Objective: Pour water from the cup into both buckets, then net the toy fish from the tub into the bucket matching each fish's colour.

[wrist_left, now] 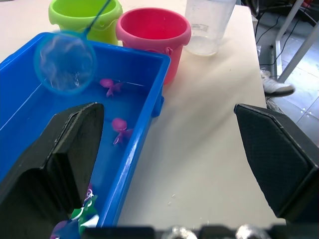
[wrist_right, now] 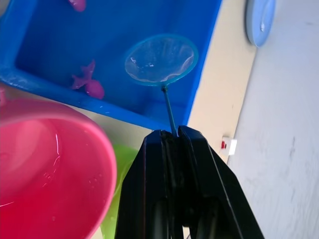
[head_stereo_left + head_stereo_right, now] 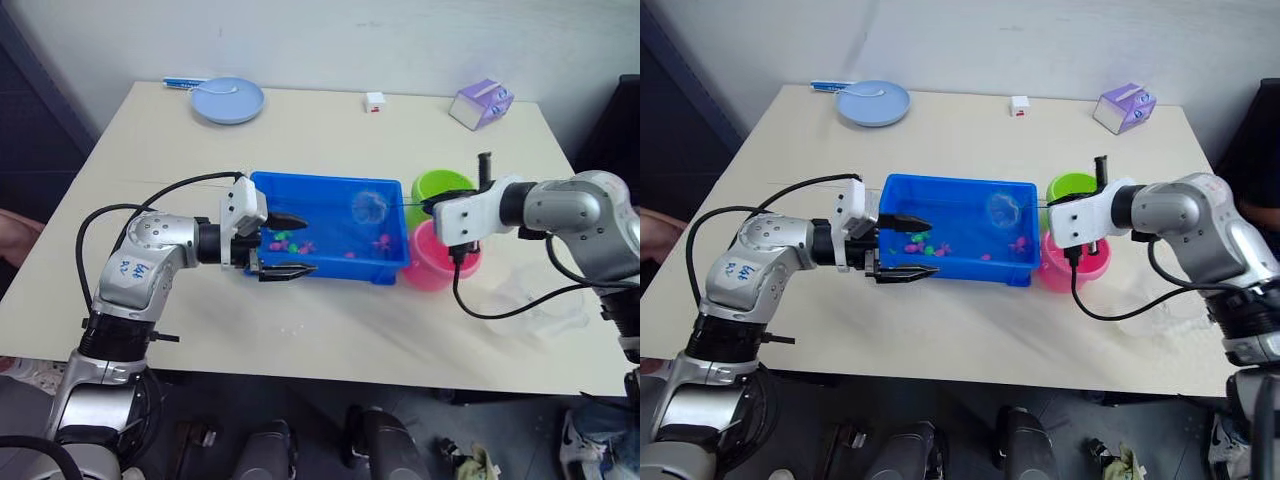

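Observation:
The blue tub point(image 3: 330, 268) sits mid-table and holds several toy fish, pink point(image 1: 119, 127) and green point(image 1: 87, 206). My left gripper point(image 3: 292, 243) is open and hovers above the tub's near-left part. My right gripper point(image 3: 432, 208) is shut on the thin blue handle of the net. The net's light-blue hoop point(image 3: 368, 207) hangs over the right part of the tub with no fish in it. Right of the tub stand the green bucket point(image 3: 440, 186) and the pink bucket point(image 3: 432, 265). The clear cup point(image 1: 207, 25) stands to their right.
A pale-blue plate point(image 3: 228, 100) with a spoon lies at the table's far left. A small white and red cube point(image 3: 375, 101) and a purple box point(image 3: 481, 103) sit along the far edge. Black cables hang from both wrists.

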You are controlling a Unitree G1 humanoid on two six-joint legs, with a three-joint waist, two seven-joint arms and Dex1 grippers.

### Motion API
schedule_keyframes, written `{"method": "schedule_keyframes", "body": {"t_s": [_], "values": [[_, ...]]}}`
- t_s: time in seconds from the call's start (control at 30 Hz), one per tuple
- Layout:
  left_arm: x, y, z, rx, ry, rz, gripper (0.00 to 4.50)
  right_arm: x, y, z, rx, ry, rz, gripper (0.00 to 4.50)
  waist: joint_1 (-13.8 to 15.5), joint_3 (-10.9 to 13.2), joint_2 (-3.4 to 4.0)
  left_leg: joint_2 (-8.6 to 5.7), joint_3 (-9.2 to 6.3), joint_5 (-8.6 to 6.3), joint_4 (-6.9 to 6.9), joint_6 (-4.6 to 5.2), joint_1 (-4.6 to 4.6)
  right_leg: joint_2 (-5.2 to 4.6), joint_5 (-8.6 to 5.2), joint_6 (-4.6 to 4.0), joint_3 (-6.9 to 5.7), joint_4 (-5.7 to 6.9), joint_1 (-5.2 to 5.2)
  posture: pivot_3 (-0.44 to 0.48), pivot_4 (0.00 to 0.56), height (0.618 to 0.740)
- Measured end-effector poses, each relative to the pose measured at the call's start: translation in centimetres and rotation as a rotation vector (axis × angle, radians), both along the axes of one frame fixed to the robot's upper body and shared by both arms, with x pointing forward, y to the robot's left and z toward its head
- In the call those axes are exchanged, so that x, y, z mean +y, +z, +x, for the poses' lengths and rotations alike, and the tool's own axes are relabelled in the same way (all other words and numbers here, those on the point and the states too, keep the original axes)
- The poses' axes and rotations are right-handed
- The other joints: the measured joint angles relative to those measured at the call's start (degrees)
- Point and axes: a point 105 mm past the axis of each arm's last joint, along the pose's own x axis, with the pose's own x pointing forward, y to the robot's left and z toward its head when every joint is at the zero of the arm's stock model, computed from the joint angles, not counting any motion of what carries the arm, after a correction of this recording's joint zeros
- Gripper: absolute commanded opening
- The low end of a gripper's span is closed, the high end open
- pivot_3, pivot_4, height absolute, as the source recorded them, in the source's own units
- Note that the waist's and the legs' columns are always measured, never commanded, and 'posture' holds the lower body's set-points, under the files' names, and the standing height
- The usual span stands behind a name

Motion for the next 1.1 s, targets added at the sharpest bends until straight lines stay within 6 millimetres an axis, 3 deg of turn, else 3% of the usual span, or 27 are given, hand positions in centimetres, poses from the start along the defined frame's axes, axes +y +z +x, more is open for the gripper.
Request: {"method": "schedule_keyframes", "body": {"t_s": [0.23,0.53,0.67,0.8,0.97,1.1], "values": [[0.0,0.0,0.1,0.002,0.007,-0.002,4.50,-0.7,-0.6,0.8,-0.058,0.046,-0.138,0.80,0.0,0.0,0.05,0.01,-0.01,0.00,-0.02,0.00,-0.01,-0.01,0.00,0.00,0.01,-0.02,-0.01,0.000,0.150,0.739],[0.0,0.0,0.1,0.002,0.005,-0.002,4.50,0.1,-1.8,-0.6,0.010,0.103,-0.165,0.80,0.0,0.0,0.07,0.01,-0.02,0.00,0.00,0.00,-0.01,-0.01,0.00,0.00,0.00,-0.01,-0.01,0.000,0.150,0.739],[-0.1,0.0,0.0,0.000,0.002,-0.001,4.50,0.8,-0.8,-0.9,-0.008,0.108,-0.138,0.80,0.0,0.0,0.08,0.02,-0.03,0.00,0.01,0.00,-0.01,-0.01,0.00,0.00,0.00,0.01,0.00,0.000,0.150,0.739],[-0.2,0.0,0.0,-0.003,-0.009,0.003,4.50,0.1,-0.1,-0.5,-0.029,0.074,-0.130,0.80,0.0,0.1,0.09,0.01,-0.03,0.00,0.01,0.00,-0.01,-0.01,0.00,0.00,0.00,0.00,0.00,0.000,0.150,0.739],[-0.2,0.0,0.1,-0.007,-0.012,0.000,4.50,-1.1,-0.1,-0.7,-0.011,0.050,-0.184,0.80,0.1,0.1,0.09,0.01,-0.02,0.00,0.01,0.00,-0.01,-0.01,0.00,0.00,0.00,-0.01,0.00,0.000,0.150,0.739],[-0.3,-0.2,0.3,0.002,-0.013,-0.007,4.50,-0.5,-0.7,-1.6,0.028,0.087,-0.209,0.80,0.1,0.1,0.09,0.01,-0.02,0.00,0.00,0.00,-0.01,-0.01,0.00,0.00,-0.01,-0.01,0.00,0.000,0.150,0.739]]}}
